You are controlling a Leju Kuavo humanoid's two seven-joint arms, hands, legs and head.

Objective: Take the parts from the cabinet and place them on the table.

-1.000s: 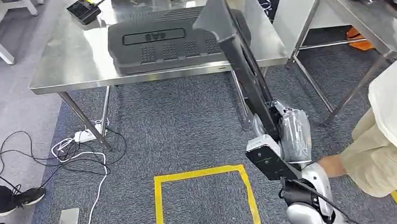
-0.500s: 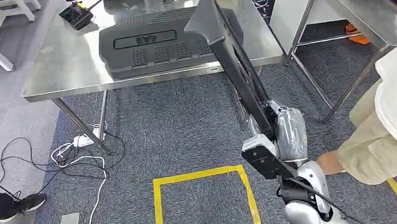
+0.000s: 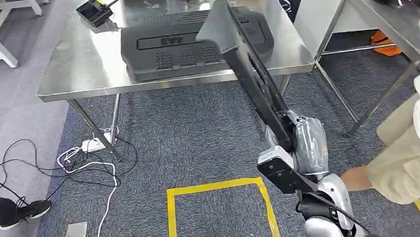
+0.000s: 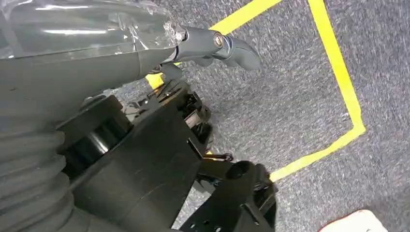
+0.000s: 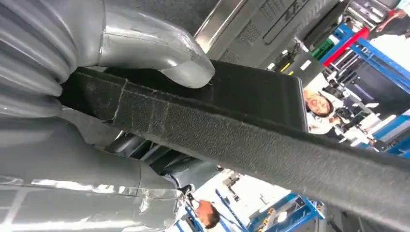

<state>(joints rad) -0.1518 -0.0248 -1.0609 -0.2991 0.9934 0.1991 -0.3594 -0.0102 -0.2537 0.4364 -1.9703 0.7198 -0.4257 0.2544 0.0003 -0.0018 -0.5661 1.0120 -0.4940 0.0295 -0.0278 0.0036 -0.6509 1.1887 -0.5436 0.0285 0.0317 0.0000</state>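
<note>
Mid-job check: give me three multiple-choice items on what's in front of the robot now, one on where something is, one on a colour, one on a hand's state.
1. Where does the big black moulded part lie?
A. on the steel table
B. on the carpet
C. inside the taped square

2. What colour is the tape outline on the carpet?
A. red
B. yellow
C. white

3. What is the right hand doing?
A. hanging with nothing in it
B. resting on the table
C. holding the long black panel

Answers:
1. A, it rests flat on the tabletop.
2. B, the head view shows bright yellow lines.
3. C, the right wrist view shows the thumb pressed on the panel, whose far end rises in front of the table.
</note>
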